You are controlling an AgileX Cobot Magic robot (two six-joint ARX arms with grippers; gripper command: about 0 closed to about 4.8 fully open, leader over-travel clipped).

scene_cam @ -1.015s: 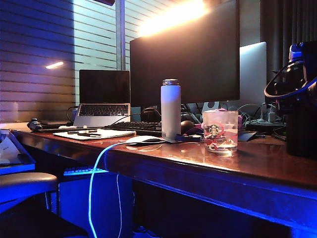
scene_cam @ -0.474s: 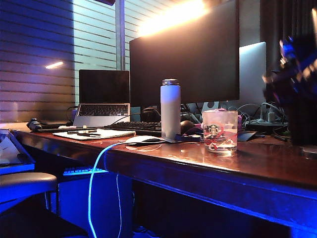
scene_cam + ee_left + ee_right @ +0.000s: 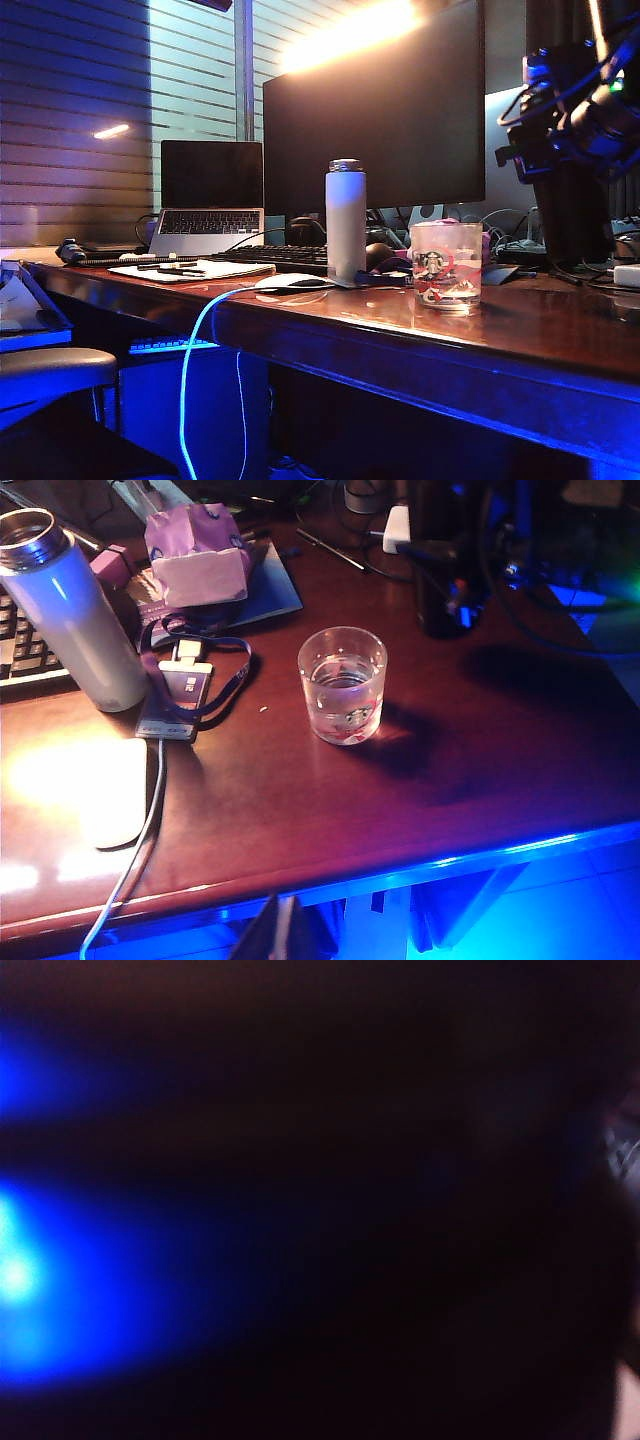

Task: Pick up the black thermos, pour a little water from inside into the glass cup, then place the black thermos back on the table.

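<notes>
The black thermos (image 3: 572, 215) hangs upright at the right of the exterior view, right of the glass cup (image 3: 445, 265). My right gripper (image 3: 565, 150) is shut on its upper part. In the left wrist view the thermos (image 3: 440, 580) is a dark column beyond the cup (image 3: 342, 685), which holds a little water. The right wrist view is almost all dark, and its jaws cannot be made out there. My left gripper (image 3: 283, 935) is shut and empty, off the front edge of the table (image 3: 300, 810), and does not show in the exterior view.
A white bottle (image 3: 345, 218) stands left of the cup. A lanyard card (image 3: 180, 695), a white mouse (image 3: 115, 790) and a purple box (image 3: 195, 555) lie near it. A monitor (image 3: 370, 110), a laptop (image 3: 210, 200), a keyboard (image 3: 280, 258) and cables fill the back.
My right arm has carried the black thermos up and to the left from the far right edge, closer to the glass cup. The cup and the white bottle stay put.
</notes>
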